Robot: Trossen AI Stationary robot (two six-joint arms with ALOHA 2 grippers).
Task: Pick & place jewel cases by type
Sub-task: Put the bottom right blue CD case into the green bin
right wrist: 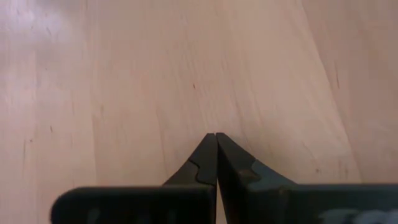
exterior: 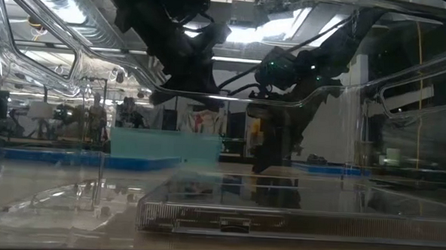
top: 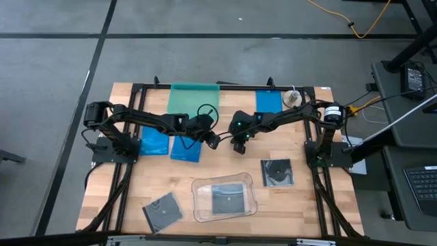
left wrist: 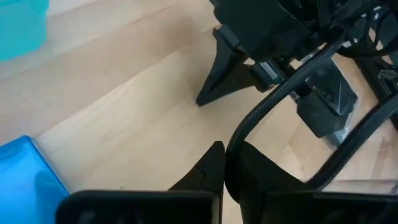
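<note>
Two blue jewel cases [top: 154, 143] [top: 186, 148] lie flat at the table's left, and a third blue one [top: 268, 100] lies at the far right. Dark jewel cases lie flat at the right [top: 278, 172] and near left [top: 162, 210], and another [top: 225, 198] lies inside the clear tray [top: 199, 188]. My left gripper [top: 214, 140] [left wrist: 224, 163] is shut and empty, above bare wood just right of the nearer blue case [left wrist: 31, 177]. My right gripper [top: 239, 145] [right wrist: 216, 140] is shut and empty, low over bare wood at mid-table.
A teal tray [top: 193, 99] stands at the far edge, left of centre. A small white round object [top: 292, 98] sits at the far right. The two grippers are close together at mid-table. Bare wood shows between them and the clear tray.
</note>
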